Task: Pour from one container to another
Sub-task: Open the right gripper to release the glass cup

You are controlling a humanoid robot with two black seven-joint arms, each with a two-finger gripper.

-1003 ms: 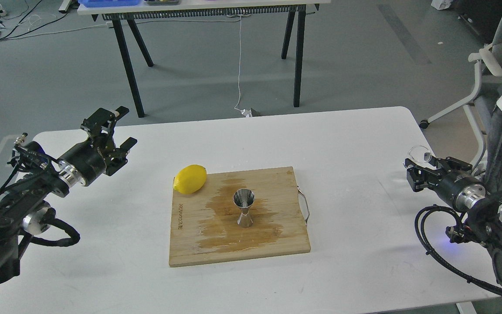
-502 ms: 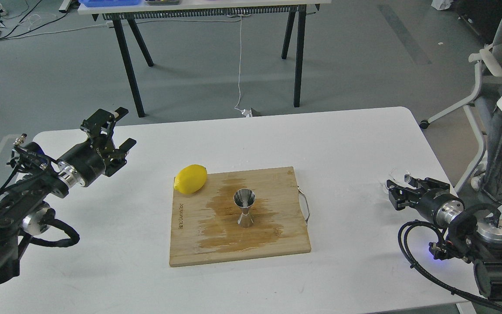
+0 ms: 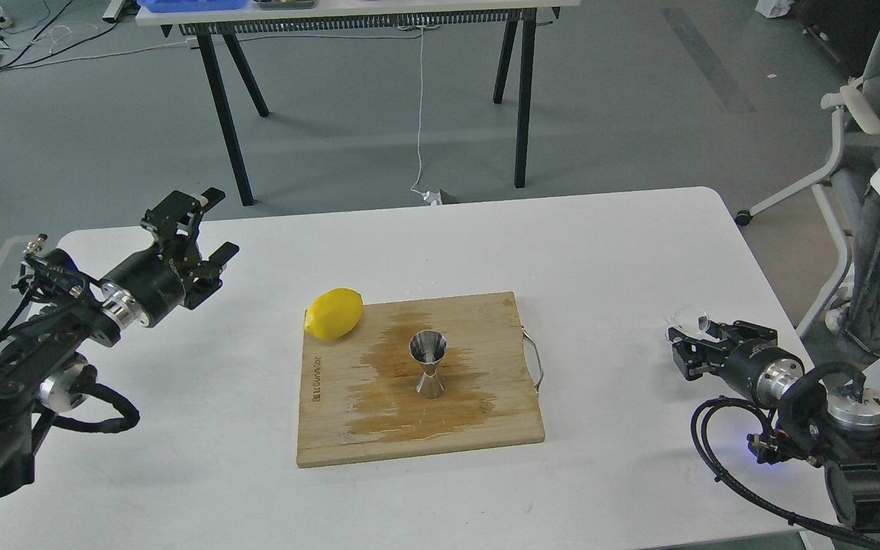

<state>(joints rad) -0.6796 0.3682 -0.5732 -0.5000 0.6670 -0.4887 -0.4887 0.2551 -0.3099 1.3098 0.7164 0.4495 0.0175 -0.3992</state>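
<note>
The shiny steel jigger [image 3: 428,365] stands upright in the middle of a wooden cutting board [image 3: 348,439], on a wet patch. At the table's right edge the tiny clear glass cup [image 3: 690,318] sits low, right at the tabletop, with my right gripper [image 3: 686,340] shut on it, far right of the jigger. Over the table's left part my left gripper [image 3: 215,223] hangs open with nothing between its fingers, well left of the board.
A yellow lemon [image 3: 334,313] lies at the board's back left corner. The board has a metal handle [image 3: 535,365] on its right side. Beyond the white table [image 3: 608,252] stand a black-legged table and, at the right, an office chair [image 3: 860,114].
My right arm has come down and slightly left with the glass cup, from raised above the table's right edge to low near the tabletop. The left arm, jigger and lemon have not moved.
</note>
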